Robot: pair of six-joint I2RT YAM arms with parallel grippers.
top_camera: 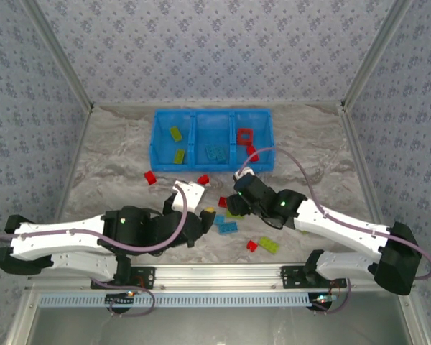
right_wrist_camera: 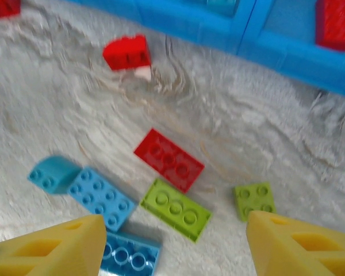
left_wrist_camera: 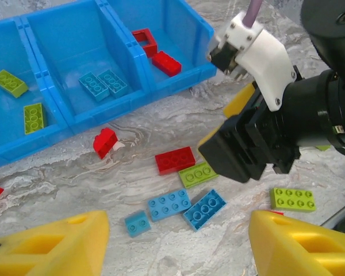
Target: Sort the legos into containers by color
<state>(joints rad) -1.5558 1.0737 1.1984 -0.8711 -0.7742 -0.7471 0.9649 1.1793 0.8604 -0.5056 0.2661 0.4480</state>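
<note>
Left end effector point(left_wrist_camera: 178, 247) wide, empty, over loose legos point(left_wrist_camera: 169, 205) on bench point(left_wrist_camera: 57, 172) near bin point(top_camera: 165, 167). Right end effector point(right_wrist_camera: 175, 247) wide, empty, same pile: arms may clash. Red brick point(right_wrist_camera: 168, 159) touches green brick point(right_wrist_camera: 175, 208); pinch could grab both or scatter them.

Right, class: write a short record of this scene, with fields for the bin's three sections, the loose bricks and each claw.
Bin: blue bin, three sections, at the far side of the table
Left section: two green bricks
Middle section: two blue bricks
Right section: red frame and red brick
Unsorted: loose bricks in red, blue and green, on the table in front of the bin
Left claw: open, holding nothing
Right claw: open, holding nothing, over the loose bricks
</note>
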